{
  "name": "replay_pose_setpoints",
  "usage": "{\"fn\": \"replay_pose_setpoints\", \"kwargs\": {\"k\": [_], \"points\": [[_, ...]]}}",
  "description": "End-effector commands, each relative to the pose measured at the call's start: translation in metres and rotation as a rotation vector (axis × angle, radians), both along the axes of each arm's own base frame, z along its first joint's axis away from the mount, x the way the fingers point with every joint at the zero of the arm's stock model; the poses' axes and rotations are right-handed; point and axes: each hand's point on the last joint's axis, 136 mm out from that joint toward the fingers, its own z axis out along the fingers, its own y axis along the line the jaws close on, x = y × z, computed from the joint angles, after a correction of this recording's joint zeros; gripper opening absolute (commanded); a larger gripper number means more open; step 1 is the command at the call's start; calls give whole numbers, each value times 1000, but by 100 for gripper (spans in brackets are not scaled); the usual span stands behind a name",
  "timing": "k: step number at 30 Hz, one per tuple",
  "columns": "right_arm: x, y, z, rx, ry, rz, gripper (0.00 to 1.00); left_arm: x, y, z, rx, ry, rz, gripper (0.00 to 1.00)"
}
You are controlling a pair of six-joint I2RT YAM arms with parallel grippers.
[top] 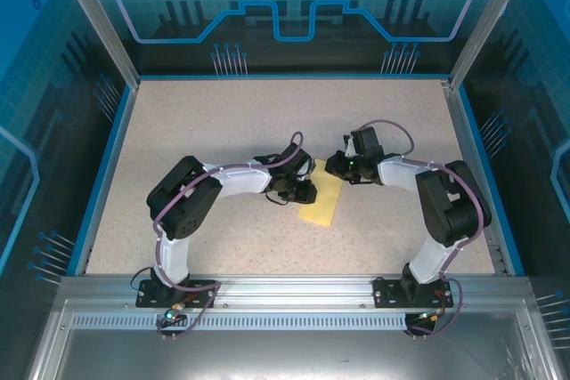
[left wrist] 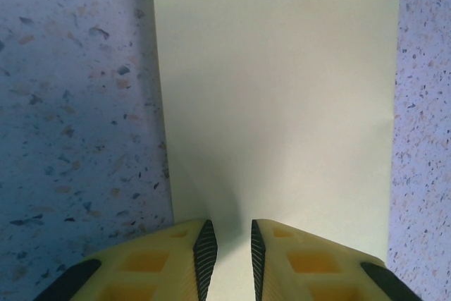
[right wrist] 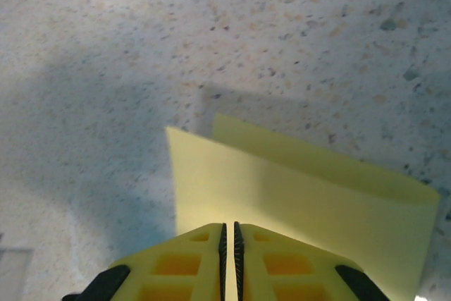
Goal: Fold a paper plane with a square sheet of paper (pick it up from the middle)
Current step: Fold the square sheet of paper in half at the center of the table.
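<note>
I take this to be the first lengthwise fold, with the crease not yet pressed. The square sheet of paper (top: 322,204) lies on the speckled table (top: 223,122) between my two wrists, and it no longer reads as a square. From my right wrist I see two pale-yellow layers, the nearer one a little short of the farther one, joined on the right by a soft rounded bend rather than a sharp crease.

My right gripper (right wrist: 229,227) has its pads close together but still a little apart, and the near layer runs on under them, so I judge it is not yet pinching that edge. My left gripper (left wrist: 234,227) shows a narrow slit between its ribbed pads. The sheet (left wrist: 282,89) lies flat under that slit, with only a shadow there, so I judge it is not pinched.

From above, the left gripper (top: 301,191) sits on the sheet's left edge and the right gripper (top: 334,166) at its upper end.

Next, I think, the two layers need their edges lined up. Then the rounded bend wants pressing flat along its whole length, with one side pinned so that thin paper doesn't slide or buckle
</note>
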Motion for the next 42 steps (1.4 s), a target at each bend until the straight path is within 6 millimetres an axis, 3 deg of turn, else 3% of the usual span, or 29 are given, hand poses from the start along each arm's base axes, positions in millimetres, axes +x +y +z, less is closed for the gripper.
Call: {"fn": "replay_pose_setpoints", "kwargs": {"k": [1, 10, 12, 21, 33, 42], "points": [[10, 2, -7, -8, 6, -3, 14, -22, 47, -46, 211, 103, 20, 26], [16, -23, -27, -41, 26, -54, 14, -24, 49, -46, 215, 109, 22, 26], [9, -33, -36, -47, 47, -70, 14, -25, 51, -47, 221, 109, 23, 26], [7, -63, -42, -26, 59, -133, 14, -27, 54, -48, 219, 117, 38, 26], [11, -81, -25, -43, -34, -200, 16, -34, 64, -46, 248, 121, 41, 26], [11, -82, -17, -61, -55, -185, 18, -36, 65, -42, 246, 121, 47, 26]]}}
